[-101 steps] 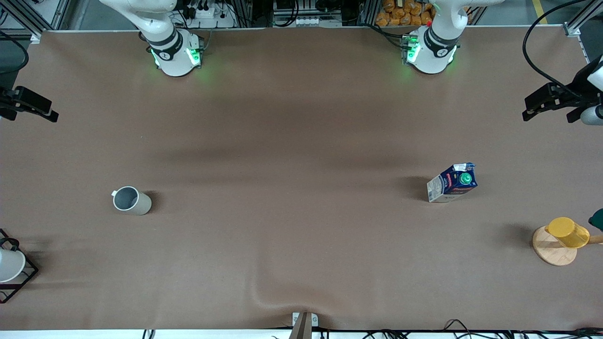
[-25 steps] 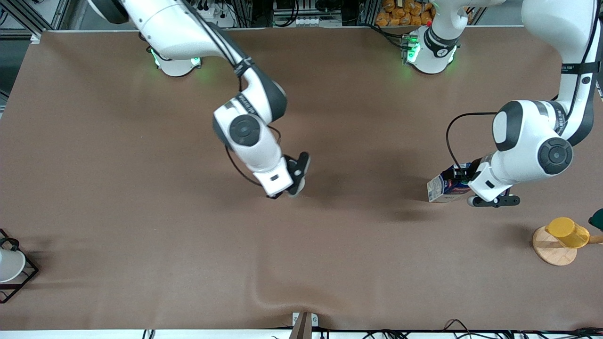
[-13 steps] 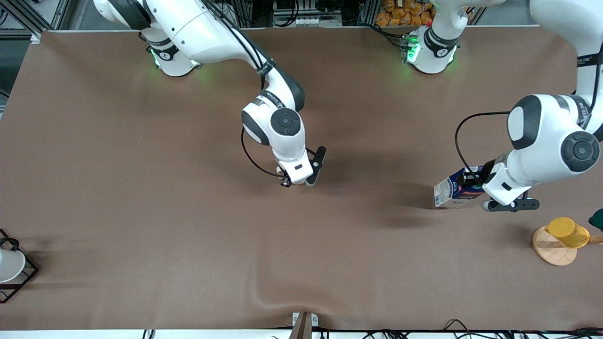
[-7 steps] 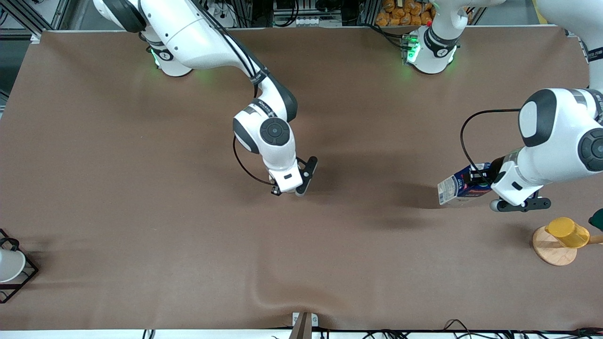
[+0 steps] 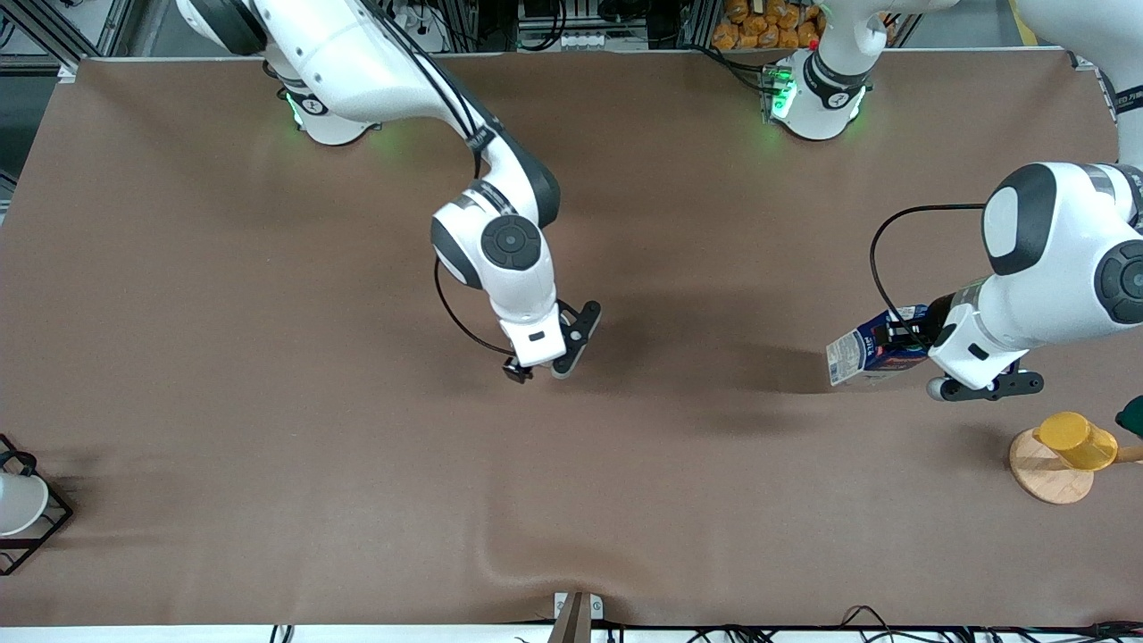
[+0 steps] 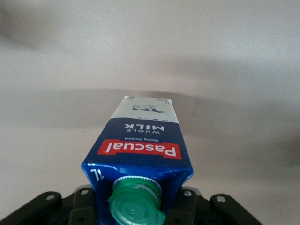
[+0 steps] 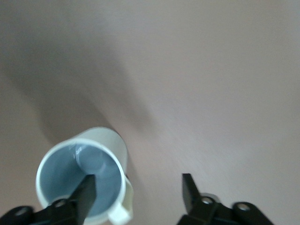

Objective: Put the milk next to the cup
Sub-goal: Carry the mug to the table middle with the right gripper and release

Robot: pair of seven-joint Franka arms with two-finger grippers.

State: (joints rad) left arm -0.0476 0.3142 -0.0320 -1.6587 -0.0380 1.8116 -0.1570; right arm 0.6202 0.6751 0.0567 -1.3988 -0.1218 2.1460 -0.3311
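Tilting milk (image 5: 864,352), cap end in left end effector (image 5: 904,337)

Partly hidden or cut off

Cup (image 7: 82,173) out of sight in front view, under right gripper (image 5: 540,362); in right wrist view cut by picture edge, with one finger (image 7: 86,194) before its inside. Top of milk (image 5: 857,354) covered by left gripper (image 5: 897,339). White cup (image 5: 18,500) cut by edge.
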